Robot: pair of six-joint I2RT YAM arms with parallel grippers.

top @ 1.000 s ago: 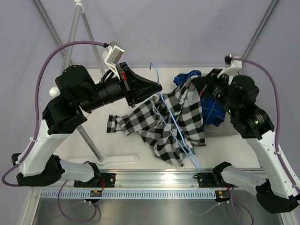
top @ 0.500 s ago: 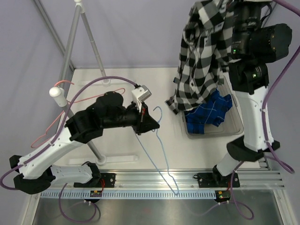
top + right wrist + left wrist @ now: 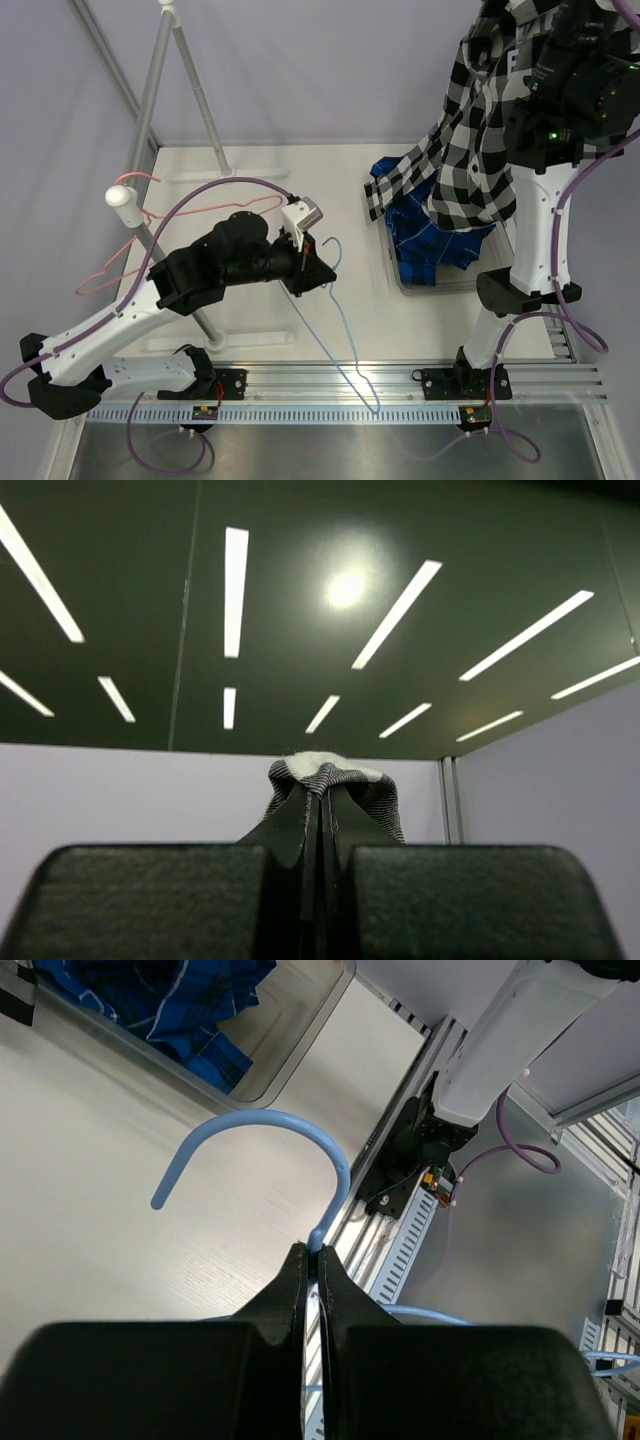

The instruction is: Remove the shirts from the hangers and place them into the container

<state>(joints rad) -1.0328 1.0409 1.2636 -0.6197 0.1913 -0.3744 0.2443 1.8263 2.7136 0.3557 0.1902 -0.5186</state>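
Observation:
The black, white and grey checked shirt (image 3: 470, 150) hangs high at the right, its lower end over the container (image 3: 400, 284). My right gripper (image 3: 320, 798) is shut on a fold of this shirt (image 3: 335, 770) and points up at the ceiling. A royal-blue plaid shirt (image 3: 435, 240) lies in the container (image 3: 300, 1035). At the table's middle my left gripper (image 3: 313, 1256) is shut on the neck of the bare light blue hanger (image 3: 265, 1125), just below its hook. That hanger's (image 3: 345, 335) wire slants down to the near rail. The pink hanger (image 3: 110, 278) hangs on the rack at the left.
A white rack pole (image 3: 165, 265) with a round knob (image 3: 121, 197) slants across the left of the table, close beside my left arm. A metal rail (image 3: 320, 385) runs along the near edge. The right arm's white column (image 3: 530, 230) stands just beside the container.
The checked shirt came off the light blue hanger and rose with my right gripper, then swung right over the container. My left gripper carried the bare hanger a little nearer.

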